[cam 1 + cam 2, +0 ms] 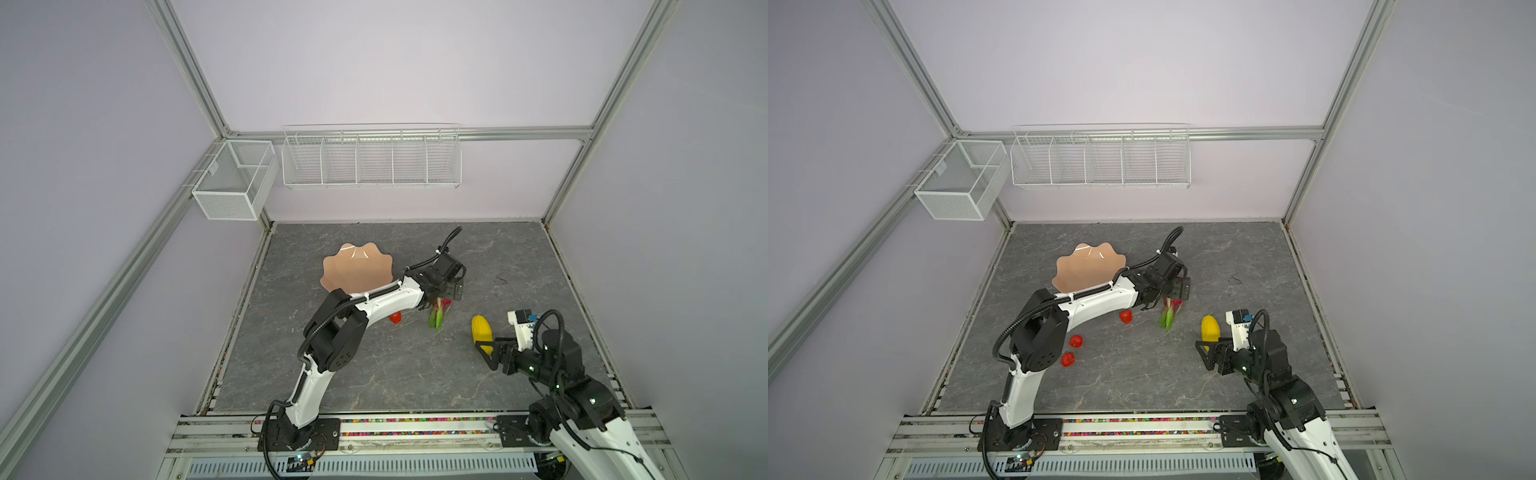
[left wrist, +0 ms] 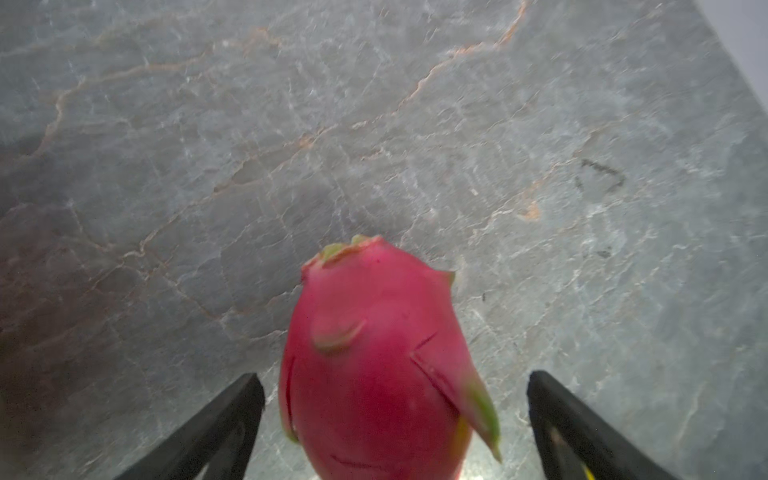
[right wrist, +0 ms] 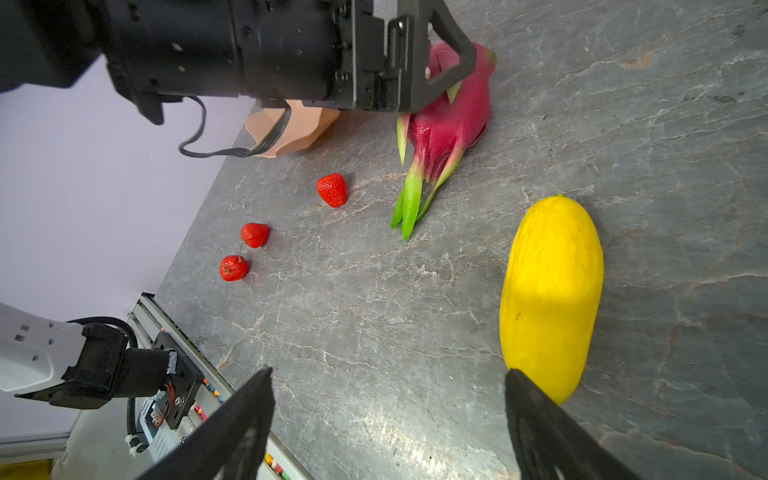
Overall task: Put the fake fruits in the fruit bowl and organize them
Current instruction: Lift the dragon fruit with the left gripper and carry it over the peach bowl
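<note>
Left gripper hangs wide open astride the dragon fruit, not clasping it. Across the grey table, from left: fruit bowl, three strawberries, dragon fruit, yellow fruit beside the open-jawed right gripper.

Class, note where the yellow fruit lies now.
In both top views the yellow fruit lies right of centre on the tabletop, just ahead of the right gripper, with the dragon fruit to its left.
</note>
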### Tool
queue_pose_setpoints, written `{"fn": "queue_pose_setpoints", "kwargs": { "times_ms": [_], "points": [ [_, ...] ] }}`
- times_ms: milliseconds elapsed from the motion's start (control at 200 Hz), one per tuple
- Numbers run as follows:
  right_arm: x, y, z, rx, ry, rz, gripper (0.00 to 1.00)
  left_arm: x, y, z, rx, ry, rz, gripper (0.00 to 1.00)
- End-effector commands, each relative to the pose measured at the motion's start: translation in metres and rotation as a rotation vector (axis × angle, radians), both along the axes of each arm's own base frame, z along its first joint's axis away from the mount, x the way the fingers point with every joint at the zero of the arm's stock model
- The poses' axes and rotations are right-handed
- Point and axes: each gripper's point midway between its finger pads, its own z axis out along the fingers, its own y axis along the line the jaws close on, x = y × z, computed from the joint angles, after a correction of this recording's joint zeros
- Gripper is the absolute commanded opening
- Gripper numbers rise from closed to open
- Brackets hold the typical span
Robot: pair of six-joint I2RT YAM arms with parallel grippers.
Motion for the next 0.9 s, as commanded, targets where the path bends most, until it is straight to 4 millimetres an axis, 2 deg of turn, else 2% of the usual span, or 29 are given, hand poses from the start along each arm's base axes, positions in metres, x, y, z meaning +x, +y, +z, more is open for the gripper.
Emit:
{"fn": "queue_pose_setpoints", "kwargs": {
  "times_ms": [0, 260, 320, 480, 550, 705, 895],
  "points": [
    [-0.003, 0.002, 0.001, 0.019, 0.003, 0.008, 0.88, 0.001, 0.007, -0.018, 0.063, 0.031, 0.041, 0.99],
    [-0.001, 0.002, 0.001, 0.013, 0.007, 0.002, 0.88, 0.003, -0.003, -0.042, 0.095, 0.073, 0.025, 0.99],
    [-0.001, 0.001, 0.001, 0.013, 0.007, 0.001, 0.88, 0.003, -0.003, -0.042, 0.092, 0.072, 0.025, 1.0],
    [0.0, 0.002, 0.001, 0.014, 0.005, -0.002, 0.88, 0.002, 0.001, -0.032, 0.082, 0.055, 0.03, 0.89],
    [0.002, 0.003, 0.002, 0.015, 0.003, 0.0, 0.88, 0.001, 0.003, -0.02, 0.059, 0.037, 0.029, 0.84],
    [0.01, 0.008, 0.008, 0.022, -0.004, 0.013, 0.88, -0.004, 0.015, 0.025, -0.006, -0.033, 0.035, 0.8],
    [0.027, 0.026, 0.032, 0.055, -0.035, 0.07, 0.88, -0.007, 0.063, 0.083, 0.056, -0.14, 0.093, 0.8]
  ]
}}
